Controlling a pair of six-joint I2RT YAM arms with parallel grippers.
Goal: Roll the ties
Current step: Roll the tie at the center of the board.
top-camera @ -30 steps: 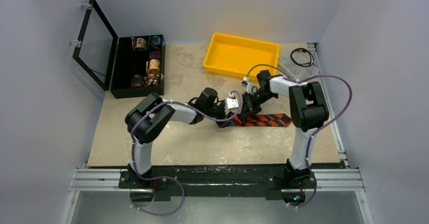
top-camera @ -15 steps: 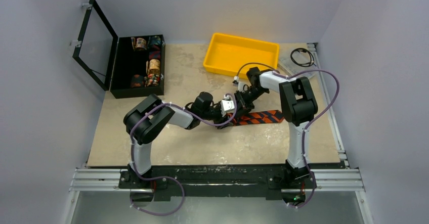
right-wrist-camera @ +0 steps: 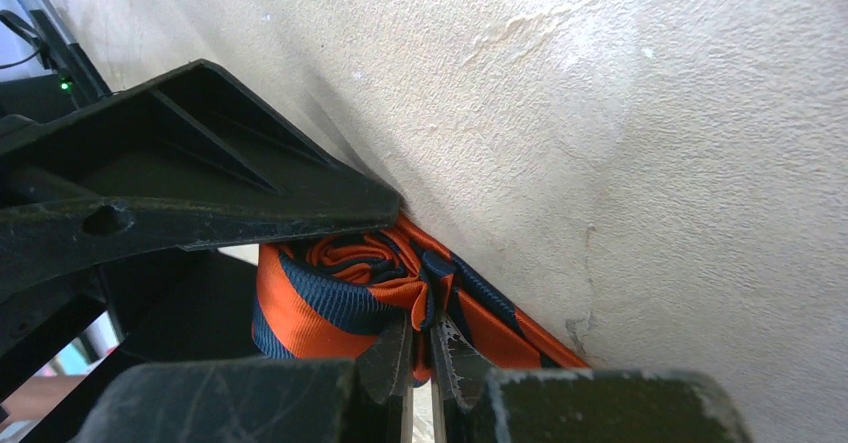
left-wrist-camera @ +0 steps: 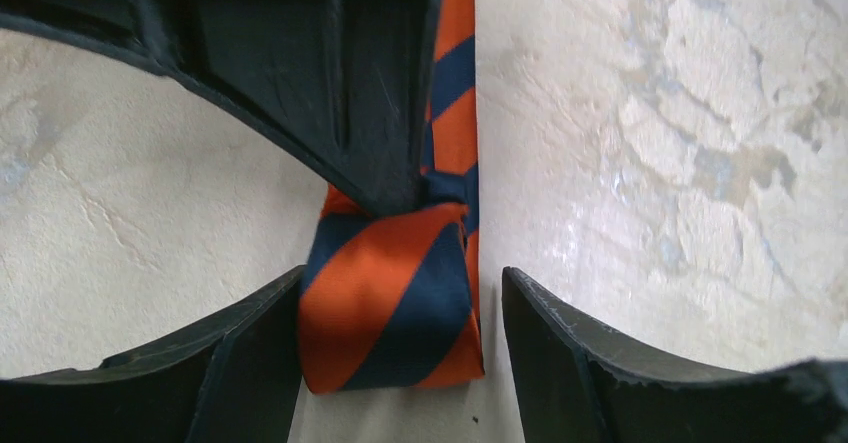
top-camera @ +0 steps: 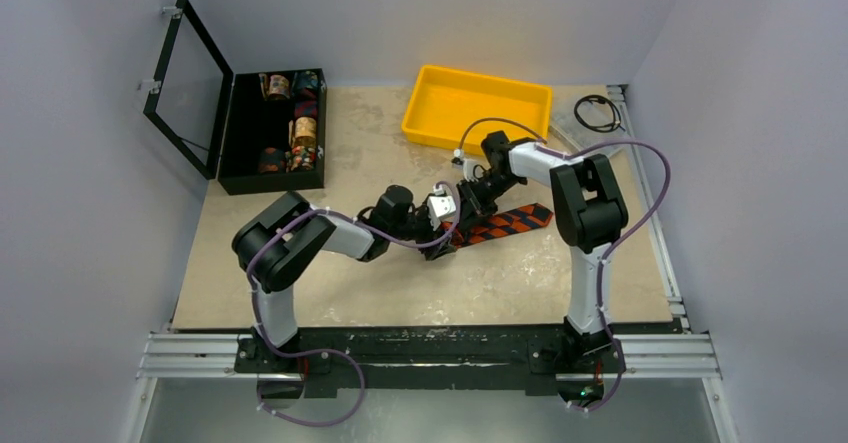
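The tie is orange and dark navy striped. Its rolled end (left-wrist-camera: 390, 303) sits on the table between my left gripper's (left-wrist-camera: 402, 308) open fingers; the left finger touches the roll and the right finger stands a little off it. My right gripper (right-wrist-camera: 422, 351) is shut on a fold of the tie at the side of the roll (right-wrist-camera: 330, 288). In the top view the two grippers meet mid-table, left (top-camera: 438, 240) and right (top-camera: 466, 206), and the flat tail of the tie (top-camera: 510, 221) runs out to the right.
An open black box (top-camera: 262, 128) with several patterned fabric rolls stands at the back left, its lid (top-camera: 185, 88) upright. An empty yellow tray (top-camera: 478, 103) is at the back centre. A black cable (top-camera: 597, 113) lies at the back right.
Both grippers have moved left with the roll. The flat tail of the tie has been drawn left, is shorter, and now lies at a slant.
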